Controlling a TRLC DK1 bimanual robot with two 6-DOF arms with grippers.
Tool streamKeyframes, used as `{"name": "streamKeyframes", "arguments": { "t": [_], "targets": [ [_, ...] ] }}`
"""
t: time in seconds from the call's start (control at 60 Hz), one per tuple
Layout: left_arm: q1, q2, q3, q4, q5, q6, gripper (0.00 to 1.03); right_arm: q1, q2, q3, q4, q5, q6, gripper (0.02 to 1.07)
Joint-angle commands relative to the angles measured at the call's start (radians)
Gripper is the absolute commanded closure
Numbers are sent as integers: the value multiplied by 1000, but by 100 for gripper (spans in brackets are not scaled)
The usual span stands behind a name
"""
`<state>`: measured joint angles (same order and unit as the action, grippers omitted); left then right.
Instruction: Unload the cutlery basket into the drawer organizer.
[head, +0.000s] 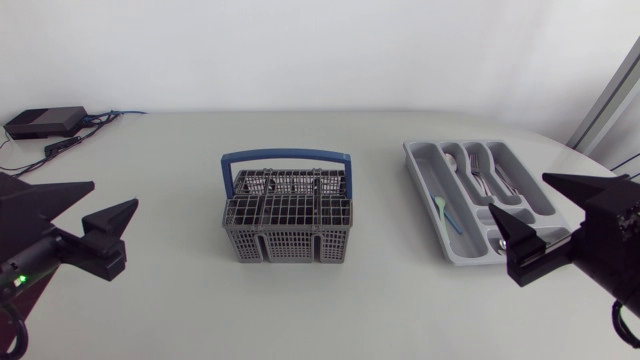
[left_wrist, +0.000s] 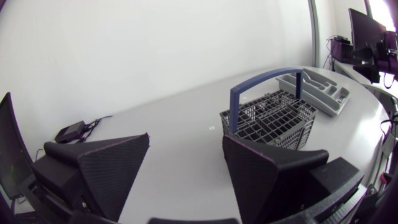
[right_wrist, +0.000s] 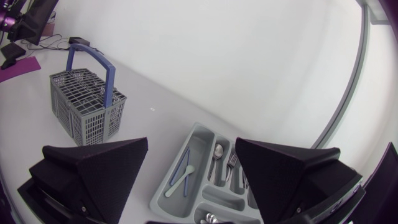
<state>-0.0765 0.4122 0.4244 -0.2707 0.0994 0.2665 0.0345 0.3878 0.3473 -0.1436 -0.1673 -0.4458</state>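
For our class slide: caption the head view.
Blue-handled cutlery basket mid-table, stocked drawer organizer beside it; left gripper and right gripper open, apart.

The cutlery basket (head: 287, 240) stands left of the drawer organizer (head: 425, 178), which holds cutlery (head: 481, 176).

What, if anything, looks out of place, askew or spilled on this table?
Nothing is spilled or damaged. The cutlery basket stands upright and square to the table. The only oddity is the drawer organizer, which lies at a slant to the basket, with cutlery sorted in its compartments.
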Motion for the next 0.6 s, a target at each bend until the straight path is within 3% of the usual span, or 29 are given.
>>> {"name": "streamKeyframes", "arguments": {
  "t": [0.0,0.583],
  "targets": [
    [13,-42,-57,28,-9,-47,4,-11,-37,-52,20,16,72,6],
    [68,-360,-373,236,-87,-236,4,-31,-338,-306,126,146,393,6]
  ]
}}
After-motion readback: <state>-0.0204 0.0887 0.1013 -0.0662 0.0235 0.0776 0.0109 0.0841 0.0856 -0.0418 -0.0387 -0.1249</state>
